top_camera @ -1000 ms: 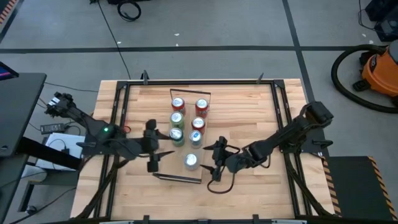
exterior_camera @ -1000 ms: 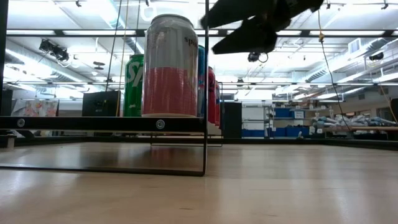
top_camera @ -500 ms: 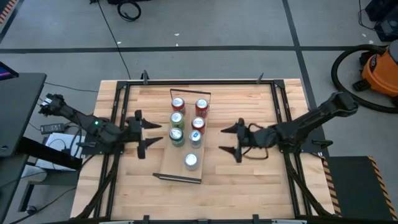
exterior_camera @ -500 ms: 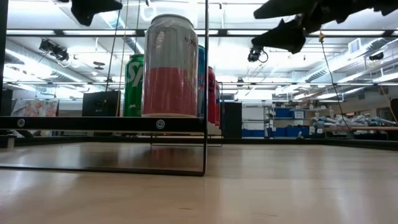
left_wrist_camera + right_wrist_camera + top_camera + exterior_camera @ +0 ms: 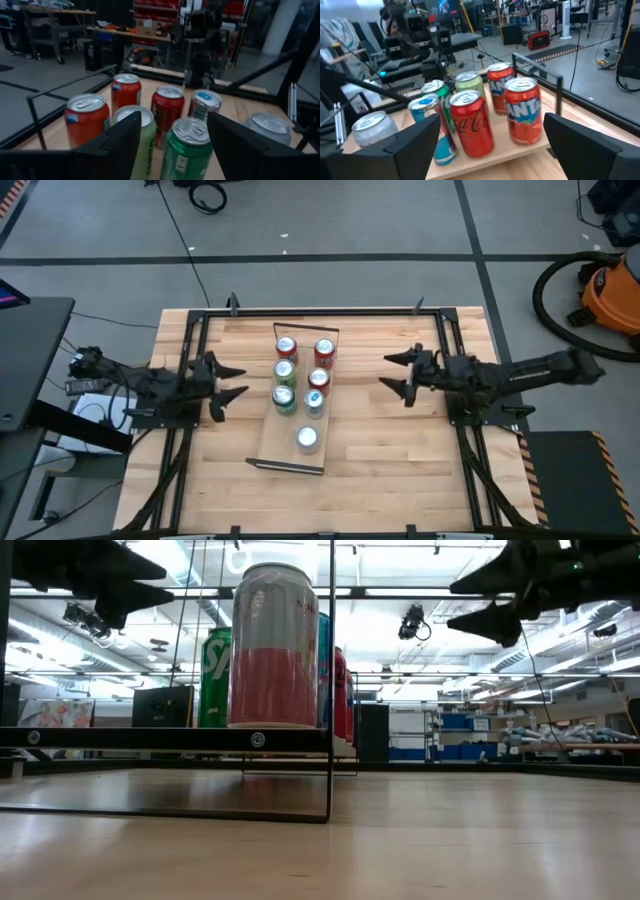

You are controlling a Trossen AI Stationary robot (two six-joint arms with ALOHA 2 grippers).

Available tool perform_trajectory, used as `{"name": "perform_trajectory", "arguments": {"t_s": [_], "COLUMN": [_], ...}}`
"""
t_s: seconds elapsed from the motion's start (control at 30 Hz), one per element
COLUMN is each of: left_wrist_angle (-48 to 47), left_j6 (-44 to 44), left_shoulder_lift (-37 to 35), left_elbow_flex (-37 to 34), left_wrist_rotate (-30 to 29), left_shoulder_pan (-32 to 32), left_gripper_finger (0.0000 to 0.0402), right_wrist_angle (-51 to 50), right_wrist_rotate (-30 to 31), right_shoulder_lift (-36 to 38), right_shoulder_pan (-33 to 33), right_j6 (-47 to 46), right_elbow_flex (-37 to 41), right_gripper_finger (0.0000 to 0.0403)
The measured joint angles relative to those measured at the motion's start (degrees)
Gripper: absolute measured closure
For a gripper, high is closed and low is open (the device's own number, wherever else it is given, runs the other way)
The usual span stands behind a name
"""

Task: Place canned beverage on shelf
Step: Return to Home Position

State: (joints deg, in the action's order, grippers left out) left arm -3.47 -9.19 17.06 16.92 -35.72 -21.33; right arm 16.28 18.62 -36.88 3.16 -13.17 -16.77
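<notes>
Wood table (image 5: 400,440) w/ shelf (image 5: 276,443) on it; 7 cans (image 5: 307,439) on shelf.

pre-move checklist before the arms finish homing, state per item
1. Left gripper open and empty: ok.
2. Right gripper open and empty: ok.
3. Both grippers apart from the shelf: ok.
4. Seven cans upright on the shelf: ok.
5. Silver can alone near one end, inside the plank's edges: ok.
6. Home pose reached: cannot tell.
</notes>
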Motion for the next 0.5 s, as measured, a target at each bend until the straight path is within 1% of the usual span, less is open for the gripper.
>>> {"name": "perform_trajectory", "arguments": {"t_s": [0.23, 0.5], "left_wrist_angle": [-1.71, -6.31], "left_j6": [-0.07, -1.57], "left_shoulder_lift": [-8.52, -13.29], "left_elbow_flex": [-3.97, -5.37], "left_wrist_rotate": [-0.01, -0.03], "left_shoulder_pan": [0.64, 0.64], "left_gripper_finger": [0.0164, 0.0164], "right_wrist_angle": [-3.84, -10.34], "right_wrist_rotate": [-2.44, -6.93], "right_shoulder_lift": [7.78, 16.07], "right_shoulder_pan": [-4.69, -8.98], "right_j6": [-0.17, 2.27], "right_elbow_flex": [3.03, 4.06], "right_gripper_finger": [0.0037, 0.0048]}}
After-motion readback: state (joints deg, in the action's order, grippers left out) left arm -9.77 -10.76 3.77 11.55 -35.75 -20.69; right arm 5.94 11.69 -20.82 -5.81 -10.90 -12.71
